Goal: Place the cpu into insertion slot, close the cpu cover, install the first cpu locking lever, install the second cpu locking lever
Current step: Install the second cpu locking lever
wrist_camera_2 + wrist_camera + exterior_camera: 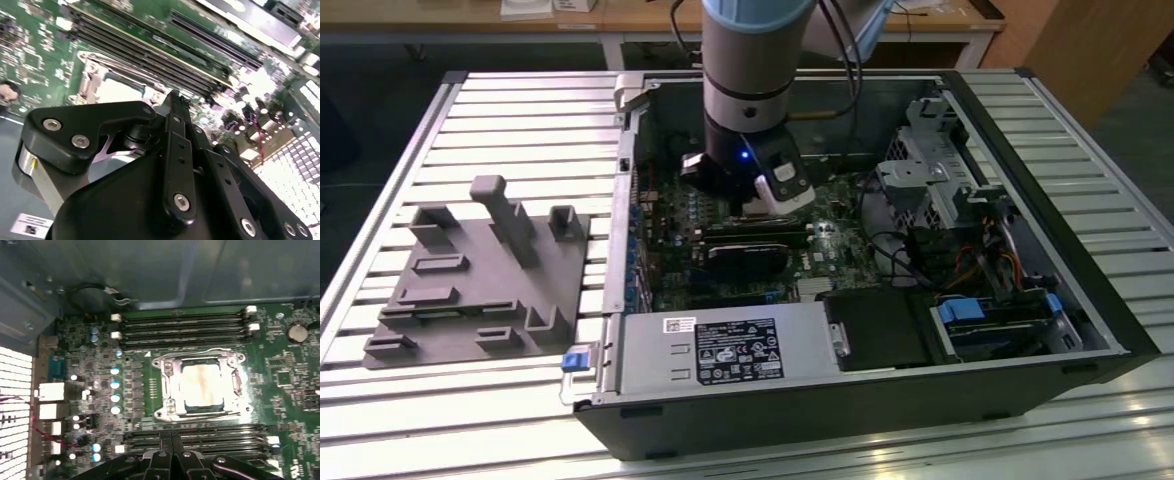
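Observation:
The cpu [200, 382] shows its pale tan face, lying flat inside the insertion slot [239, 386] on the green board. The cpu cover [170, 385], a silver frame, lies down around it with the chip showing through its window. Thin wire levers run along two sides of the frame; whether they are latched I cannot tell. My gripper [172, 436] hovers over the memory slots beside the socket, its black fingers shut together with nothing between them. In the second wrist view the gripper [175, 98] points toward the socket and cpu [117, 90]. The exterior view has the gripper [767, 215] low inside the open computer case.
Long black memory slots [185, 325] flank the socket on two sides. A black card [747, 255] lies near the arm, with the drive cage [934, 190] and cables at the exterior view's right. A grey fixture [467, 280] sits on the slatted table left of the case.

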Controlling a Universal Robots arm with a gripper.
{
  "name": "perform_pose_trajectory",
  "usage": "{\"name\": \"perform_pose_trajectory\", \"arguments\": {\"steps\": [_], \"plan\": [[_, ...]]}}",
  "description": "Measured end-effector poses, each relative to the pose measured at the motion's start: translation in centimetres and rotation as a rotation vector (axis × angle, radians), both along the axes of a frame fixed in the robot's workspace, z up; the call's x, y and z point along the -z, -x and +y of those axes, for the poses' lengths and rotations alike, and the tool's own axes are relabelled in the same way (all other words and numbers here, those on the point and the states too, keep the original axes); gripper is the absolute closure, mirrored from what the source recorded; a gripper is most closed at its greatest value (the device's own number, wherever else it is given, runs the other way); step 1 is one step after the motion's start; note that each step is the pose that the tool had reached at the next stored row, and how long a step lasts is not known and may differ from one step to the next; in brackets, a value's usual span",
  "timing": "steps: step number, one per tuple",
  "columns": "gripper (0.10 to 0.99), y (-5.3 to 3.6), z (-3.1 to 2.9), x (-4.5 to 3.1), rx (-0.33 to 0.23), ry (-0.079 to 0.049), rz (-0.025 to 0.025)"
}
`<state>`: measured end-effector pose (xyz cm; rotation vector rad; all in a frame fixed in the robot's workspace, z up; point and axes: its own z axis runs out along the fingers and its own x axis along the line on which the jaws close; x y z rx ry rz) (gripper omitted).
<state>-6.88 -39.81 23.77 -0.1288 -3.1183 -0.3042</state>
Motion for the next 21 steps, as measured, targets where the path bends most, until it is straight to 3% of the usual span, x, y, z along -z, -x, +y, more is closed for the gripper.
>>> {"name": "perform_pose_trajectory", "arguments": {"steps": [9,15,21], "plan": [[0.98,-2.49,0.3,0.03,0.0,0.018,0.0019],[0.98,-2.99,1.38,0.15,0.0,0.046,0.0021],[0.98,-3.14,2.33,0.34,0.0,0.051,0.0022]]}}
